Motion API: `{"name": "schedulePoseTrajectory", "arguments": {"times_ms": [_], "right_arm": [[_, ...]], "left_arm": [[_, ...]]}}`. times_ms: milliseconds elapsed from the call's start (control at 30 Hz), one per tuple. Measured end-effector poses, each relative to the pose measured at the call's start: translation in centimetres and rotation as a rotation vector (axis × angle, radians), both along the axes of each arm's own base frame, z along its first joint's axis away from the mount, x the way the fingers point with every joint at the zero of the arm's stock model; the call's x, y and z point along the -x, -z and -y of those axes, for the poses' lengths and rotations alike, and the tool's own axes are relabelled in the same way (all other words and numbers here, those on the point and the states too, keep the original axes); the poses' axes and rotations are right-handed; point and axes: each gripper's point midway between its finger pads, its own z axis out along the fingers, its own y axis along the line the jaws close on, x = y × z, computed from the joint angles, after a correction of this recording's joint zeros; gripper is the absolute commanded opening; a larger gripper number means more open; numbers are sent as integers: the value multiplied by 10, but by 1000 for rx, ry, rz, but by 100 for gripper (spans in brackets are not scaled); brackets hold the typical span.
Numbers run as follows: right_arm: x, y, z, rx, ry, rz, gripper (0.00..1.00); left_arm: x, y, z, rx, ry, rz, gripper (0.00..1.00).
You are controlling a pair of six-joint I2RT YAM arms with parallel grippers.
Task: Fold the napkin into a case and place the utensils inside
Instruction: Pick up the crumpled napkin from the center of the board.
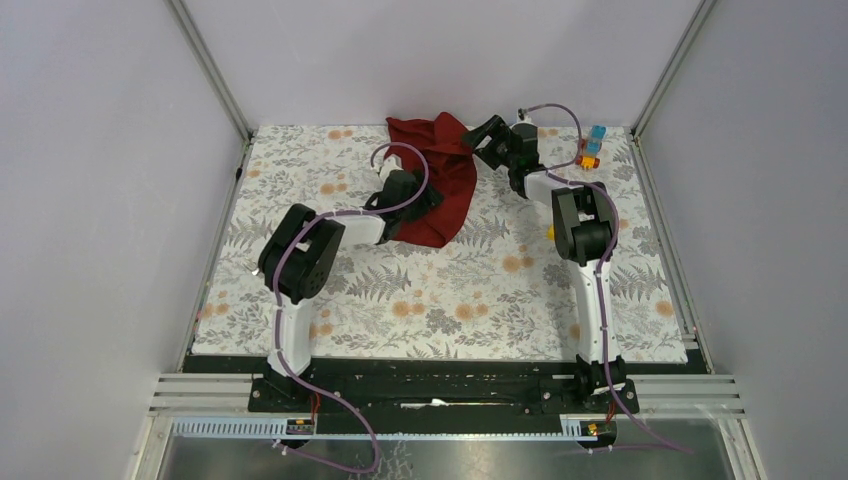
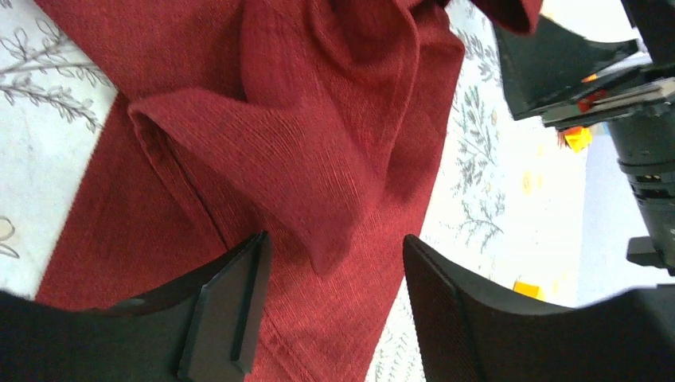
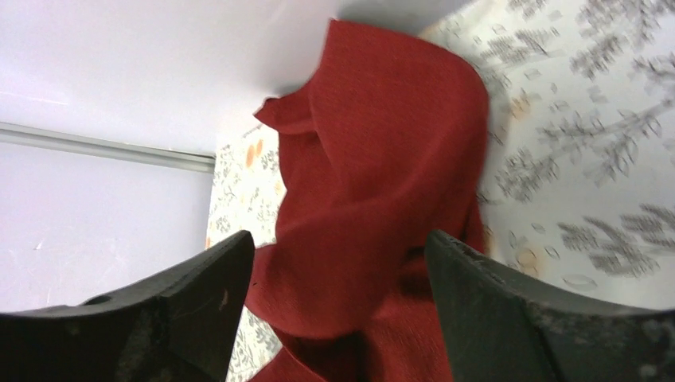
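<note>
The maroon napkin (image 1: 455, 185) is lying crumpled at the far middle of the floral tabletop (image 1: 450, 300), not yet a case. The left gripper (image 2: 334, 263) and right gripper (image 3: 341, 255) are hovering over it, jaws spread, pinching nothing (no utensils in sight).

Both arms rise from one black mounting bar (image 1: 440, 385). The left arm (image 1: 300, 255) and the right arm (image 1: 583, 225) are twins. Each has a slim white link nearest the bar, then a chunky black joint housing with rounded corners. Farther from the bar come more white and black sections. A thin purple cable (image 1: 425, 172) follows each arm from the bar end, hugging the white link and looping free at the end farthest from the bar. Each arm finishes in a black tool. The left tool (image 2: 336, 243) has matte, wedge-shaped fingers (image 2: 227, 318), one carrying a flat raised pad. On the right tool (image 3: 338, 239) the fingers (image 3: 509, 318) match but look scuffed, flecked with pale specks.
</note>
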Motion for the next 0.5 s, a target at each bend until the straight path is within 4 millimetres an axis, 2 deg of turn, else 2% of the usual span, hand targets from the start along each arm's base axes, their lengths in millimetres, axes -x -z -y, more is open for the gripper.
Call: {"name": "schedulePoseTrajectory", "arguments": {"times_ms": [67, 133, 233, 267, 400, 433, 467, 500], "right_arm": [[-6, -8, -3, 2, -6, 26, 75], [-9, -11, -7, 5, -12, 38, 75], [-9, -10, -15, 7, -28, 40, 74], [-7, -6, -18, 9, -36, 34, 71], [-3, 1, -22, 18, -51, 12, 57], [-2, 2, -23, 19, -53, 7, 50], [-2, 3, -23, 20, -54, 5, 40], [-2, 3, -23, 23, -55, 5, 29]], "left_arm": [[-6, 2, -2, -2, -8, -1, 55], [-12, 2, -6, -7, -19, 3, 53], [-23, -5, -11, -14, -31, 19, 45], [-26, -7, -12, -12, -34, 23, 42], [-44, -21, -15, -7, -36, 54, 29], [-47, -22, -16, -6, -36, 56, 21], [-48, -23, -16, -5, -35, 55, 7], [-50, -23, -17, -5, -35, 54, 0]]}}
